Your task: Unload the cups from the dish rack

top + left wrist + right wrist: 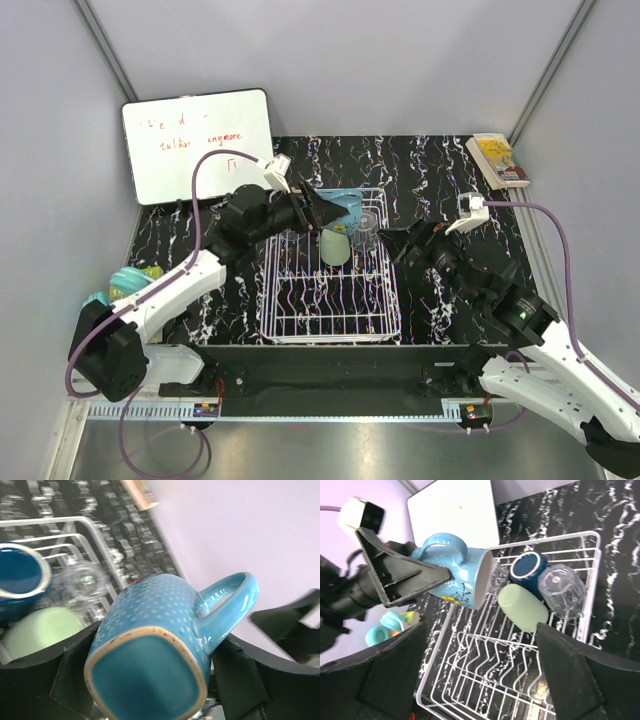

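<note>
The white wire dish rack (330, 300) sits mid-table. My left gripper (318, 210) is shut on the light blue handled mug (345, 205) and holds it tilted above the rack's far end. In the left wrist view the mug (155, 645) fills the jaws, base toward the camera. The pale green tumbler (335, 246), the dark navy mug (530, 567) and a clear glass (562, 587) lie in the rack's far end. My right gripper (393, 243) is open and empty at the rack's right side, above its wires (520, 680).
A whiteboard (200, 140) leans at the back left. A small book (497, 160) lies at the back right. Turquoise ribbed round things (125, 285) sit at the left edge beside my left arm.
</note>
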